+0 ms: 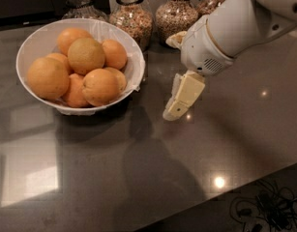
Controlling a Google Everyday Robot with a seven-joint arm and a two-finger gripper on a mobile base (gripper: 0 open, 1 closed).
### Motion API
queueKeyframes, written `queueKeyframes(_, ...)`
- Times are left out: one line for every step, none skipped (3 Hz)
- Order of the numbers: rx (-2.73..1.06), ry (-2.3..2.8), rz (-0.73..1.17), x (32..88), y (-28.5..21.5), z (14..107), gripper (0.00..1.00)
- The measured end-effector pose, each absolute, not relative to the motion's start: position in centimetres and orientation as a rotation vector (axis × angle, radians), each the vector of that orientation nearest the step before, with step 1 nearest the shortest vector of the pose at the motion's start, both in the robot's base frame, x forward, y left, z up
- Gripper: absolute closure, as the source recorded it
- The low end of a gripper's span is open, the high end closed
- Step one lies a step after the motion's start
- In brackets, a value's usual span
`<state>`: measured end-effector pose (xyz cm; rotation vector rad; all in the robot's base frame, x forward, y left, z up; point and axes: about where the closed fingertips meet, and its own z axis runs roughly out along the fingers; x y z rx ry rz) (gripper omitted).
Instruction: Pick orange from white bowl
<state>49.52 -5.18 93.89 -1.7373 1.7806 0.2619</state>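
oranges (78, 71): a heap fills the bowl, all of them inside it and none lifted out. They lean on one another, so I expect that pulling a low one would shift the rest.
top orange (85, 55): it sits highest, towards the middle, with nothing resting on it. I would go for this one because it is free from above.
bowl (39, 40): white, wide and deep, standing on the left back part of the bench. Its crinkled lining laps over the rim on the side facing the tool, where I think a low pass could snag it.
tool (172, 112): it hangs well above bare bench just right of the bowl, apart from the rim, slanting down and towards the bowl. It carries nothing. It is spread wide open, and its tip is clear of the bench.
arm (235, 28): bulky and white, it comes in from the upper right and slopes down to the left, passing in front of the right-hand jars.
jars (132, 16): glass, filled with grains, in a row along the back, close behind both bowl and arm. I would keep any lift clear of them.
bench (138, 178): dark and glossy, throwing back lamp glare.
step: the approach, by my reading, with the pick not yet begun.
next: rise above the rim, cross left and descend onto the top orange.
risk: knocking the rim, or the round fruit rolling off-centre.
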Motion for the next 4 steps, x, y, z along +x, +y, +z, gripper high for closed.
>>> queueKeyframes(-1.698, 1.758, 0.373, 49.3, -1.9, 92.3, 0.0)
queueKeyframes(-1.682, 1.732, 0.466, 49.1, 1.2, 91.4, 0.0)
queueKeyframes(-1.691, 1.712, 0.521, 48.9, 3.5, 91.0, 0.1)
queueKeyframes(-1.705, 1.697, 0.525, 48.9, 5.2, 91.0, 0.15)
